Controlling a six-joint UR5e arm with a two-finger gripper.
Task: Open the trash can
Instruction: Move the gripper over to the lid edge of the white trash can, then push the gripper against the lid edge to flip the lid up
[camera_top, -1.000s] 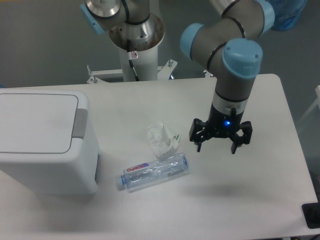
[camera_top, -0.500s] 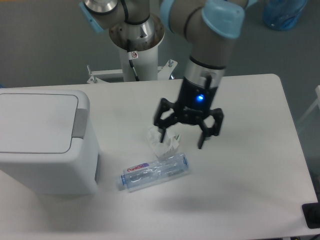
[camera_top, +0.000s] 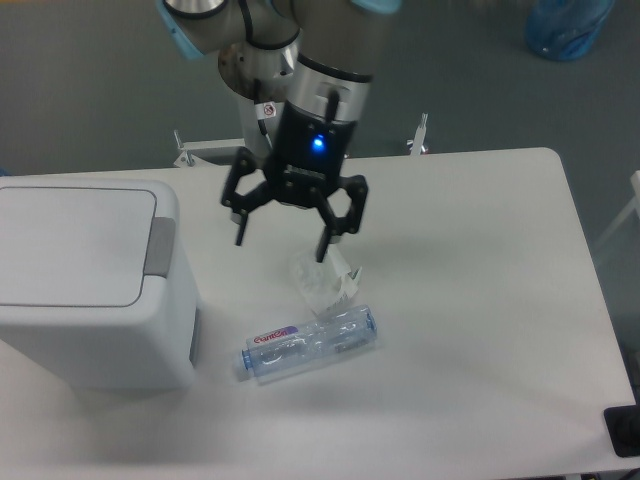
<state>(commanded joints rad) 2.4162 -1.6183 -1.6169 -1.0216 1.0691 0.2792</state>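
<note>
The trash can (camera_top: 85, 290) is a large white boxy bin at the left of the table. Its flat white lid (camera_top: 70, 245) is down, and a grey push-bar (camera_top: 159, 247) runs along the lid's right rim. My gripper (camera_top: 282, 243) hangs open and empty above the table, to the right of the bin and a little higher than its top. Its fingers point down, with the left finger (camera_top: 240, 222) about a hand's width from the push-bar. A blue light glows on the wrist.
A crumpled clear wrapper (camera_top: 322, 283) lies just below and right of the gripper. A clear plastic bottle (camera_top: 308, 345) lies on its side in front of it. The robot's base column (camera_top: 265, 95) stands behind the table (camera_top: 480, 300). A dark object (camera_top: 624, 430) sits at the right front corner.
The gripper has swept left across the table, from the right half past the wrapper toward the bin. It stayed open. The bin, bottle and wrapper have not moved.
</note>
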